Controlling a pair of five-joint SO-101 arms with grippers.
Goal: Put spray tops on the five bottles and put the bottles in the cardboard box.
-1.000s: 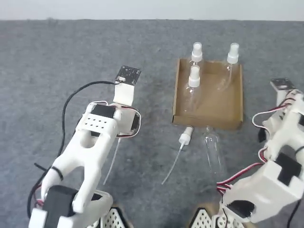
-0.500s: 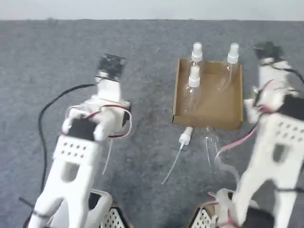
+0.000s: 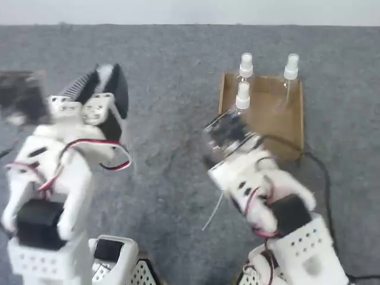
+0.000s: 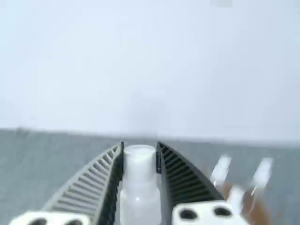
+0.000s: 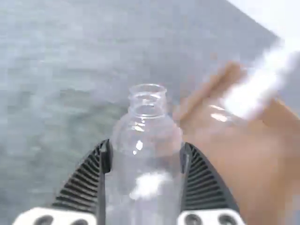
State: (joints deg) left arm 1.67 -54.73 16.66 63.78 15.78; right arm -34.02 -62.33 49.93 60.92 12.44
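Done: three capped bottles (image 3: 242,98) are in the cardboard box (image 3: 282,127).
Left gripper (image 4: 139,147): fingers clamped on a spray top (image 4: 138,187), held above the table (image 3: 166,59).
Right gripper (image 5: 145,150): fingers clamped on an uncapped bottle (image 5: 147,117), beside the box.
Left to do: probably capping and boxing this bottle, then a fifth.

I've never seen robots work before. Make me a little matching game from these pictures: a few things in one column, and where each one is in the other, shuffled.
Things
1. loose spray top
2. uncapped bottle
3. three capped bottles
4. cardboard box

Places
a. on the grey carpet
b. between the fingers of the left gripper
c. inside the cardboard box
d. between the fingers of the right gripper

Pairs: 1-b, 2-d, 3-c, 4-a
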